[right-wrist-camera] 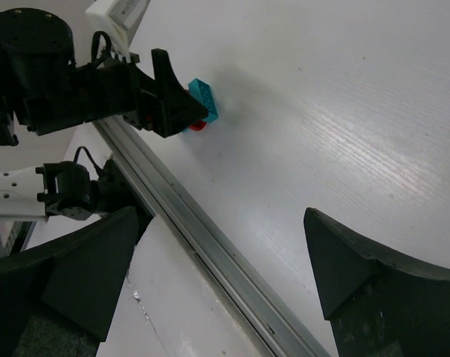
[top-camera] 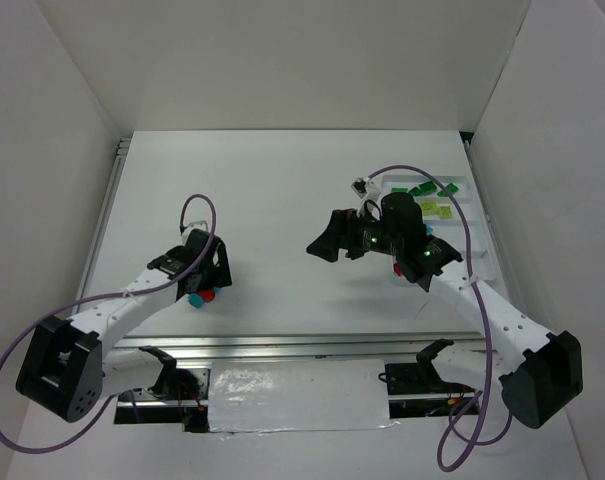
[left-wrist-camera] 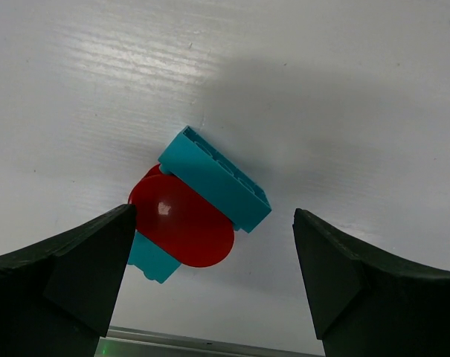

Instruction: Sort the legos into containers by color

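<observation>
Legos heaped by the near-left edge of the worktop (top-camera: 272,190), white tray (top-camera: 465,184) at its far-right corner.
Left wrist view alone resolves the heap: a long cyan brick (left-wrist-camera: 216,178) against a glossy red rounded piece (left-wrist-camera: 181,222), a second cyan piece (left-wrist-camera: 152,262) beneath, on white, finely ribbed plastic; jaws of the left arm (top-camera: 122,300) stand wide apart either side, gripping nothing. Overhead view alone shows dark green bricks (top-camera: 422,188) and yellow-green bricks (top-camera: 434,209) in separate tray compartments, and jaws of the right arm (top-camera: 482,300) spread wide, empty, over mid-worktop.
</observation>
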### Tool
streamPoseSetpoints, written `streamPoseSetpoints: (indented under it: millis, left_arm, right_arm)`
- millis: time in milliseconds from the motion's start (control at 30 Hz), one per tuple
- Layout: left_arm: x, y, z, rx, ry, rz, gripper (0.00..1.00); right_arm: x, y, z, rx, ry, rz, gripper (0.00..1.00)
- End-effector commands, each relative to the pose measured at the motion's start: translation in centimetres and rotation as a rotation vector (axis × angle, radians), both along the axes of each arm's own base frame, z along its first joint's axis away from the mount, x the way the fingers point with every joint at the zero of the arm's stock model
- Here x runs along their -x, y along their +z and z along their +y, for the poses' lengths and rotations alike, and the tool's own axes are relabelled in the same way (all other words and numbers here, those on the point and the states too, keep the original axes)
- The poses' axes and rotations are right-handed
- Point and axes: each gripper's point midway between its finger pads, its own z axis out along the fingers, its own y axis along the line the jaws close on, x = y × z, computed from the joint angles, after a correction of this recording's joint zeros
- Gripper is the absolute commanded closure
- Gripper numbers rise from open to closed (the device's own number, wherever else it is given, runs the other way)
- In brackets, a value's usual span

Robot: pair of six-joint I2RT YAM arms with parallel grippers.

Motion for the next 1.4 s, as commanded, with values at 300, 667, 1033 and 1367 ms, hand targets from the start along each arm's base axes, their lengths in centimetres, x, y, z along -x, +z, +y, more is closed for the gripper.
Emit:
streamPoseSetpoints:
  millis: [300,667,1033,1367]
  left_arm:
    - [0.6,-3.2,-2.3,0.119,0.036,0.123,0.01]
    - [0.0,-4.0,-4.7,0.087,0.057,0.149,0.0]
    - [-2.7,-1.6,-12.6,0.203,-0.026,0.073,0.0]
    - [-5.4,5.1,-15.0,0.139,0.021,-0.023,0.01]
  right_arm:
    - [0.5,1.5,0.4,-0.042,0.036,-0.073,0.0]
    - [0.4,1.3,0.4,-0.041,0.03,-0.064,0.0]
    - [-0.5,0.7,-0.2,-0.002,-0.026,-0.059,0.0]
    - [-0.3,1.5,-2.1,-0.012,-0.123,-0.114,0.0]
